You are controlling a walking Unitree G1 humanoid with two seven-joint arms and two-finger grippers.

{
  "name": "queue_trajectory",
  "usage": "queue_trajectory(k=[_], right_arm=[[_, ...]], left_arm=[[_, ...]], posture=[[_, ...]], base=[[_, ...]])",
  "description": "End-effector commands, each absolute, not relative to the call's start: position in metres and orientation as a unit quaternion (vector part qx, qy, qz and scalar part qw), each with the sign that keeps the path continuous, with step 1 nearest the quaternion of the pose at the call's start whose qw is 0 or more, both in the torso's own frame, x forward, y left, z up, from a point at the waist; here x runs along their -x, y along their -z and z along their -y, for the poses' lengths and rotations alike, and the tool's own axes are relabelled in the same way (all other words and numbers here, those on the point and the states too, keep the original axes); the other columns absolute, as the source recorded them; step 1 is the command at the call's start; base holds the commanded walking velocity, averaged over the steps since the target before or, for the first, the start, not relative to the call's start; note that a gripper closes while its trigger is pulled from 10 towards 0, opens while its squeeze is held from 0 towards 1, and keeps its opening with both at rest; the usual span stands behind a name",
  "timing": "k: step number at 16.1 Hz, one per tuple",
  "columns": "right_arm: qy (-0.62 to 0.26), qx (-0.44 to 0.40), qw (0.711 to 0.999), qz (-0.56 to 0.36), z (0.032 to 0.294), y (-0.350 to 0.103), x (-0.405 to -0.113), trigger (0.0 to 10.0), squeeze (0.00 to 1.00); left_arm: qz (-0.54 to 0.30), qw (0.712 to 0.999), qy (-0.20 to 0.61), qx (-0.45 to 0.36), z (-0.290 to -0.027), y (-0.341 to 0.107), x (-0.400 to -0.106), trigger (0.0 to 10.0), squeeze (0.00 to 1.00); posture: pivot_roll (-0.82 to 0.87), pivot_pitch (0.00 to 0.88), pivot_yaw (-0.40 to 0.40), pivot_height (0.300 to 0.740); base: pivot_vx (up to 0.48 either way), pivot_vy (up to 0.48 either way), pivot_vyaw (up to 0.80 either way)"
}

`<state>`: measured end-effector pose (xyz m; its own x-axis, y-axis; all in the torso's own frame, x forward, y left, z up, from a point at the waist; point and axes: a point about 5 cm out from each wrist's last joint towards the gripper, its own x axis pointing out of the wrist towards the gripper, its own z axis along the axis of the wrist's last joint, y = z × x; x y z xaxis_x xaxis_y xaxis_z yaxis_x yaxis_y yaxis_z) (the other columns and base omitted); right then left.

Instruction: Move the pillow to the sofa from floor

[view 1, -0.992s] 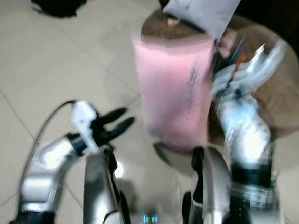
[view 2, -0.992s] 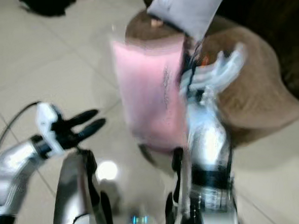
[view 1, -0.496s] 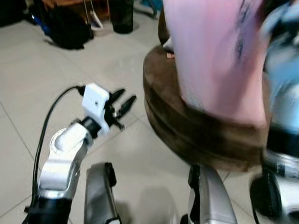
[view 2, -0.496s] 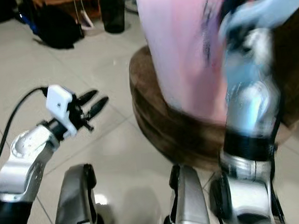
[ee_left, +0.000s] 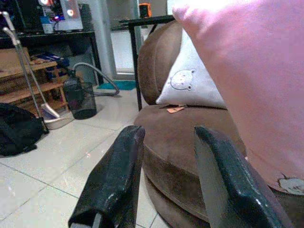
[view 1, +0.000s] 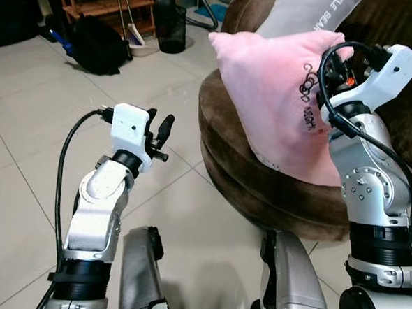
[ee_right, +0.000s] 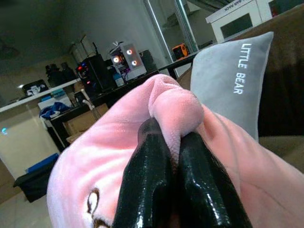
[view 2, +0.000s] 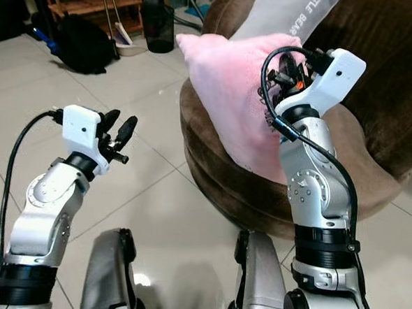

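- Pink plush up in the air: the pillow (view 1: pixel 280 101) stands tilted over the front edge of the sofa (view 2: pixel 371 109), its lower part resting on the brown seat cushion.
- Right gripper (ee_right: pixel 173 178) has it, and has it tight: both black fingers are pinched together on a fold of the pink fabric near the pillow's upper side.
- Seen from the head, the right arm rises straight up in front of the sofa, its white wrist block against the pillow's right edge.
- Behind the pink one, a grey cushion (view 1: pixel 312 6) printed "LITTLE BEAR" leans against the sofa's back.
- Left gripper (ee_left: pixel 164 175) is off to the side over the tiled floor (view 1: pixel 23 138), short of the sofa's front edge, fingers spread apart with nothing between them.
- Over by the far wall: a black bag (view 1: pixel 98 45) lies on the floor, a dark bin (view 1: pixel 170 27) stands just beside a wooden shelf (view 1: pixel 109 6), and a hose curls along the floor behind the bin.
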<state>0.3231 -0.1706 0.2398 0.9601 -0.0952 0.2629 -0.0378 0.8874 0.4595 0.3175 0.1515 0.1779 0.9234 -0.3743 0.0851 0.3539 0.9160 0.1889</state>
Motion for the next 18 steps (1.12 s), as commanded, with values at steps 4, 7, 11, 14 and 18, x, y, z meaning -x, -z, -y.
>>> queue_trajectory(k=[4,7,11,14,18], right_arm=[[0.029,-0.218,0.966,0.135,0.175,-0.238,-0.319,10.0,0.00],[0.043,-0.194,0.971,0.133,0.180,-0.237,-0.315,10.0,0.00],[0.055,-0.194,0.974,0.105,0.189,-0.220,-0.300,10.0,0.00],[0.056,-0.184,0.977,0.097,0.185,-0.216,-0.293,10.0,0.00],[0.062,-0.174,0.978,0.101,0.185,-0.217,-0.289,10.0,0.00]], left_arm=[[0.060,0.979,0.173,-0.085,-0.148,-0.177,-0.319,10.0,0.00],[0.058,0.980,0.170,-0.083,-0.144,-0.171,-0.315,10.0,0.00],[0.045,0.978,0.185,-0.090,-0.139,-0.165,-0.312,10.0,0.00],[0.046,0.974,0.199,-0.093,-0.134,-0.164,-0.312,10.0,0.00],[0.057,0.974,0.202,-0.086,-0.126,-0.168,-0.315,10.0,0.00]], posture=[[0.06,0.005,-0.074,0.555],[0.06,0.000,-0.092,0.575],[0.04,0.012,-0.066,0.610],[0.03,0.000,-0.061,0.630],[0.02,0.000,-0.065,0.665]], base=[[0.000,0.000,0.00],[0.000,0.000,0.00],[0.000,0.000,0.00],[0.000,0.000,0.00],[0.000,0.000,0.00]])
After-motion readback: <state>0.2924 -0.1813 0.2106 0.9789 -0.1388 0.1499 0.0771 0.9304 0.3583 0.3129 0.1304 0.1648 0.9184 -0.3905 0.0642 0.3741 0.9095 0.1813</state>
